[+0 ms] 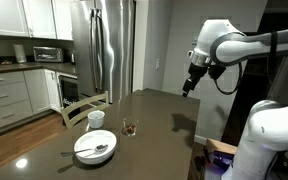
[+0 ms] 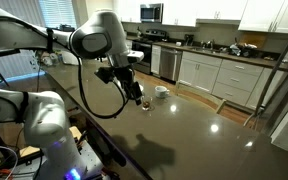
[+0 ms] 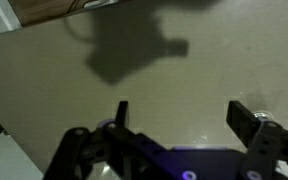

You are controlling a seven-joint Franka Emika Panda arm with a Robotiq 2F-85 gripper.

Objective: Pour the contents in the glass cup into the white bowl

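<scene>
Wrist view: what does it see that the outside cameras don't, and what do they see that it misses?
Only the wrist view: a close look at the hand, its fingers wide apart with nothing between them.
Only an exterior view: the bowl with its spoon, the mug, the whole glass cup and the fridge.
Both: the dark table and the open hand above it.

Opposed exteriors sharing table (image 1: pixel 156 112); wrist downward, close.
</scene>
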